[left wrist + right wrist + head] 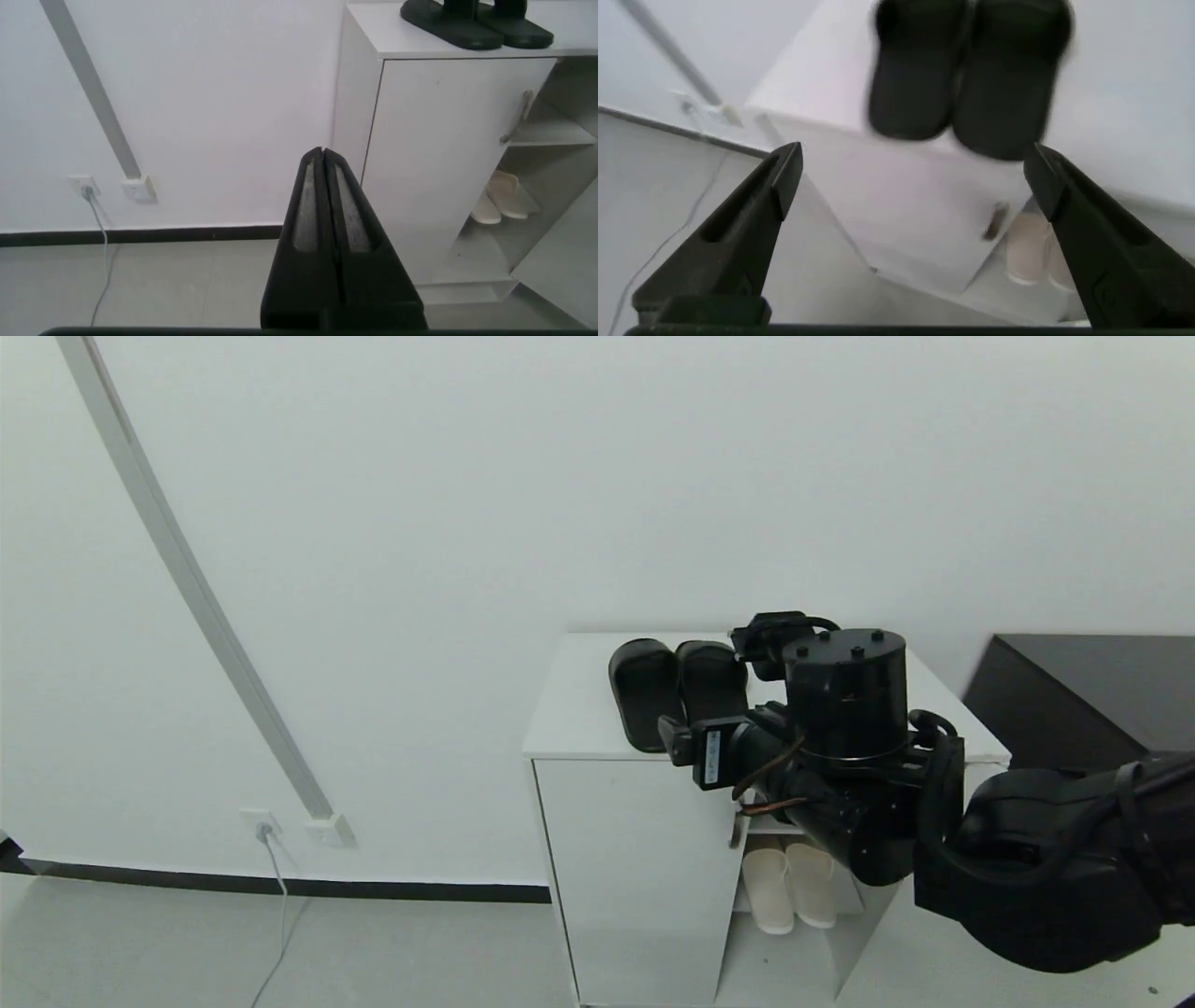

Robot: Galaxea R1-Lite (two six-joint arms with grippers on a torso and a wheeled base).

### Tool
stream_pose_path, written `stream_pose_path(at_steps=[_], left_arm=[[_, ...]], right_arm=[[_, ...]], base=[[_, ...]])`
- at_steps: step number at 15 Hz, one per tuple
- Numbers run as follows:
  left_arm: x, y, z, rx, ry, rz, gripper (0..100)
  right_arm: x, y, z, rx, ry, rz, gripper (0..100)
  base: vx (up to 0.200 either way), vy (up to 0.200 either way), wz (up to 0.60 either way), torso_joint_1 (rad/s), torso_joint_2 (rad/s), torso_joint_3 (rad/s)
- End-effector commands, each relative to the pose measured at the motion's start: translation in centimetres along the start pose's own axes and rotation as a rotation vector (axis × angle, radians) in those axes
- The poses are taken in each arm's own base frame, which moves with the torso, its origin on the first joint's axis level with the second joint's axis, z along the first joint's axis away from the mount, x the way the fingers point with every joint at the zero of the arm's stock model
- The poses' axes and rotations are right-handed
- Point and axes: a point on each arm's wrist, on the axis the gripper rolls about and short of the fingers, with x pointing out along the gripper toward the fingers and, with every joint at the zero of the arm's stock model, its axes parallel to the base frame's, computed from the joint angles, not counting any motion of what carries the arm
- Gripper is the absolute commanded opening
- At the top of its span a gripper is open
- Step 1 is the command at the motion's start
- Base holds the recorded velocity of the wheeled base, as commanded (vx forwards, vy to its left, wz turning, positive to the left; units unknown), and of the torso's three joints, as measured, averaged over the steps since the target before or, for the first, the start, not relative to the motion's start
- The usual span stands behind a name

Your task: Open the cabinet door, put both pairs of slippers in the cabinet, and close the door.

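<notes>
From the head view, the black slippers (677,686) lie side by side on the cabinet (579,709) top, heel to toe running front to back. The white slippers (789,887) rest on a shelf (845,901) in the open right half.

The left wrist view puts the left gripper (324,159), pinched closed on nothing, well off the cabinet's left side.

In the right wrist view the right gripper (913,157) is spread wide and empty. The black pair is straight ahead, past the top's front edge. It looks the nearer hand, with free air above and a wall (597,476) behind.
</notes>
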Motion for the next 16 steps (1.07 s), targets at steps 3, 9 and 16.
stream_pose_path(at_steps=[3, 9, 16], left_arm=[[0.0, 0.0, 0.0, 0.000, 0.000, 0.000, 0], [0.0, 0.0, 0.0, -0.004, 0.000, 0.002, 0], [0.0, 0.0, 0.0, -0.004, 0.000, 0.002, 0]], right_arm=[[0.8, 0.3, -1.2, -0.009, 0.020, -0.002, 100], [2.4, 0.5, -3.5, 0.000, -0.003, -0.013, 100], [5.7, -0.4, -4.2, -0.015, -0.016, -0.059, 100]], base=[[0.200, 0.000, 0.00, 0.007, 0.00, -0.001], [0.000, 0.000, 0.00, 0.000, 0.00, 0.000], [0.000, 0.000, 0.00, 0.000, 0.00, 0.000]])
